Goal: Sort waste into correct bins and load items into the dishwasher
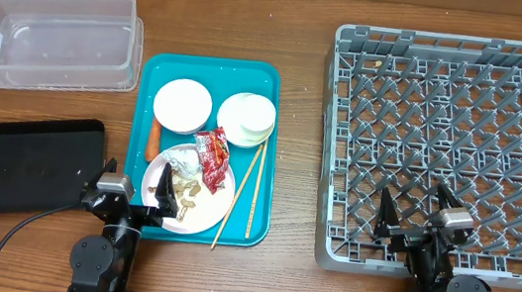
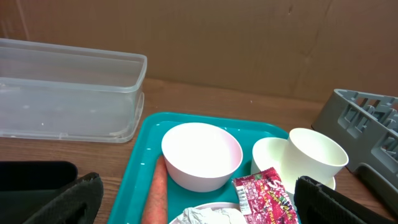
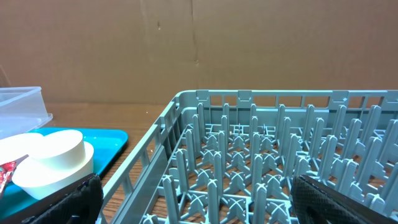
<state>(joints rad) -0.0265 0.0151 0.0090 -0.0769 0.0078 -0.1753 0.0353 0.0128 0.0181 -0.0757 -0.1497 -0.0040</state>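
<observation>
On the teal tray lie a white bowl, a white cup in a white bowl, an orange carrot, a red snack wrapper, a crumpled white paper ball, peanut shells on a white plate and wooden chopsticks. My left gripper is open and empty at the tray's near edge. The left wrist view shows the bowl, cup, carrot and wrapper. My right gripper is open and empty over the near edge of the grey dish rack.
The clear plastic tub stands at the far left, the flat black tray nearer, left of the teal tray. The rack fills the right side. Brown cardboard runs behind the table.
</observation>
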